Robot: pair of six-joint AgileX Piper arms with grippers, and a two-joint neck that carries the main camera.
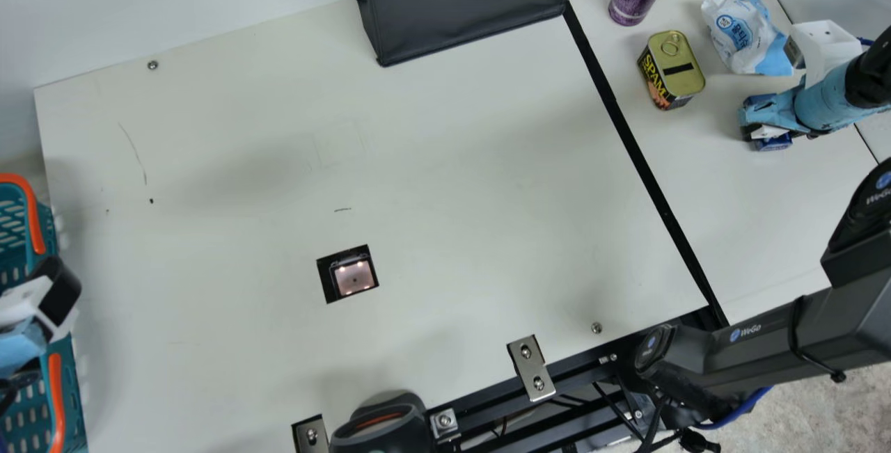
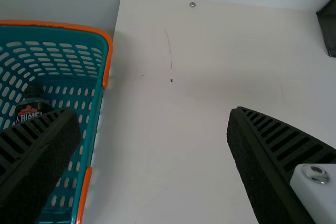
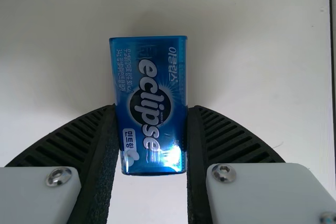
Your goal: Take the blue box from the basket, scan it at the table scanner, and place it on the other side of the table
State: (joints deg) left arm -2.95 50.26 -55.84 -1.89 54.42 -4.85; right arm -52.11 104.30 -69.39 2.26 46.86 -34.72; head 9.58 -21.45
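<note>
The cream table (image 1: 452,161) runs to its far right, where my right gripper (image 3: 152,109) pinches the blue box (image 3: 149,72) near a white-and-blue packet (image 1: 741,32) — released tilted or too high, it could topple. My left gripper (image 2: 152,116) gapes empty, far left.

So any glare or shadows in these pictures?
Right wrist view: bright glare near one end of the blue box; main view: small glowing spots in the table scanner, soft shadows on the table; left wrist view: a faint shadow beside the basket.
</note>
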